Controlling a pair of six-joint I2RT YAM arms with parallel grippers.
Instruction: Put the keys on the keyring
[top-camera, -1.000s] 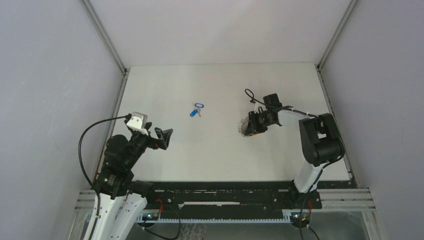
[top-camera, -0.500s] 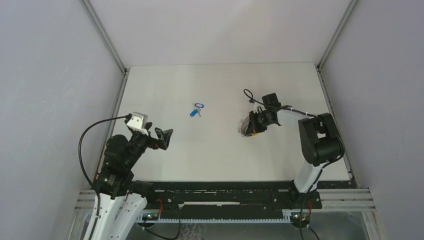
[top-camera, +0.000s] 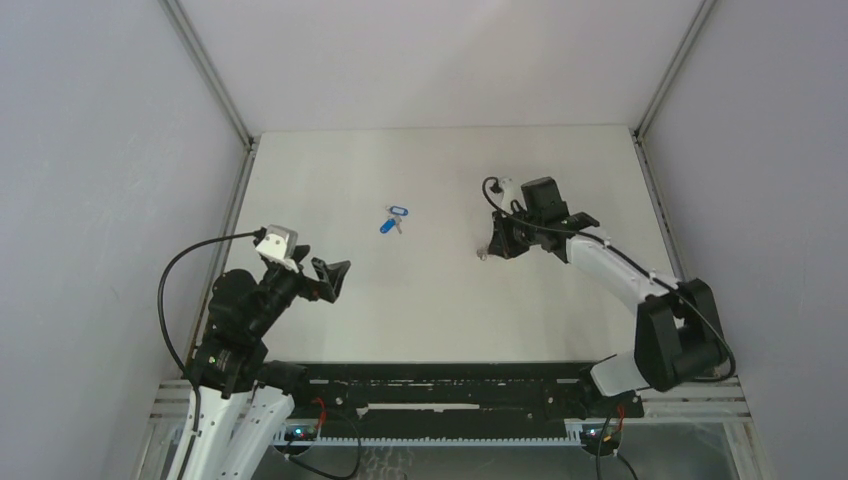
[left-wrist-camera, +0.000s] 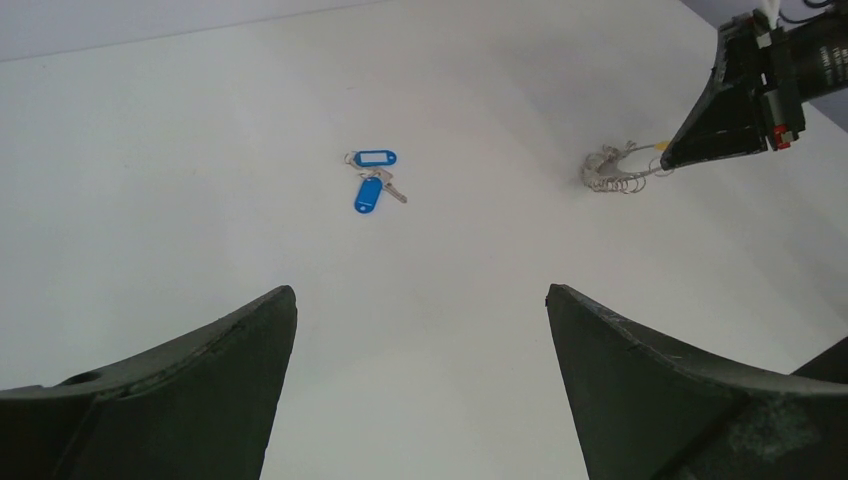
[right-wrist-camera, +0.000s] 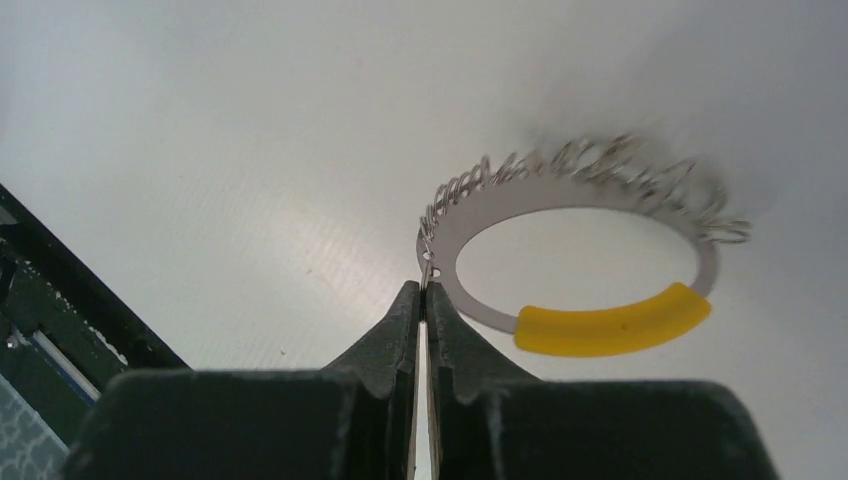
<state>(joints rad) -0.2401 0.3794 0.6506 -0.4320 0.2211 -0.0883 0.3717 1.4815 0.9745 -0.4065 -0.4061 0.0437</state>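
Observation:
The two keys (top-camera: 394, 218) with blue tags lie together on the white table, left of centre; they also show in the left wrist view (left-wrist-camera: 372, 180). The keyring (right-wrist-camera: 470, 215), a silvery loop strung with small rings and with one yellow arc, is pinched at its rim by my right gripper (right-wrist-camera: 425, 290), which is shut on it. In the top view the keyring (top-camera: 484, 250) sits just left of the right gripper (top-camera: 497, 243), right of the keys. Its far edge is clear of the table (left-wrist-camera: 608, 172). My left gripper (top-camera: 335, 275) is open and empty, near the table's left front.
The white table (top-camera: 420, 310) is fenced by grey walls on three sides. A black rail (top-camera: 450, 385) with cables runs along the near edge between the arm bases. The right arm's forearm (top-camera: 610, 265) stretches from the right front toward the keyring.
The right arm has swung its elbow down and to the right. Its gripper, still on the keyring, has shifted up and slightly back. The left arm and the keys have barely moved.

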